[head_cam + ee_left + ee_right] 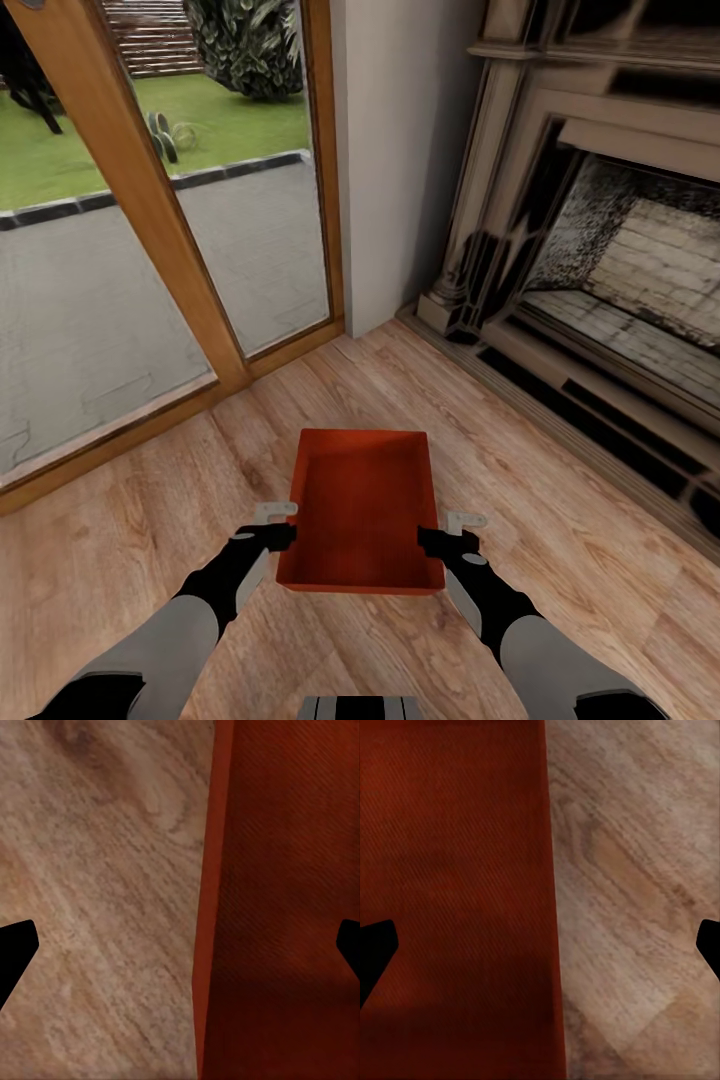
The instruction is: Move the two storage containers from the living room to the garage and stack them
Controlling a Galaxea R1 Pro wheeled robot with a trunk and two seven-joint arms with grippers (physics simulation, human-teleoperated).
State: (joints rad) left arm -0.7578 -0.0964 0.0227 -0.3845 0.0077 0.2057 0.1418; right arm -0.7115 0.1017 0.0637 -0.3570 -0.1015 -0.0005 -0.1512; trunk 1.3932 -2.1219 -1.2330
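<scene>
Storage container [362, 505]: one red-orange rectangular open-top bin, thin plain walls, interior bare, seen in the living room over the light wood plank floor [560, 520], between the two arms; whether it rests on the planks or is lifted cannot be told.

Left gripper [280, 522]: at the bin's left wall near its near corner. In the left wrist view the left gripper [180, 945] has its black fingertips [15, 949] spread wide, one outside over the planks, one over the bin's interior, the wall running between them; not closed on it.

Right gripper [452, 532]: at the bin's right wall, mirrored. In the right wrist view the right gripper [540, 945] likewise stands spread, straddling the wall.

Surroundings: fireplace [610, 250] with brick-lined hearth to the right; wood-framed glass door [170, 200] to the left, paving and lawn beyond; white wall section [400, 150] between them.
</scene>
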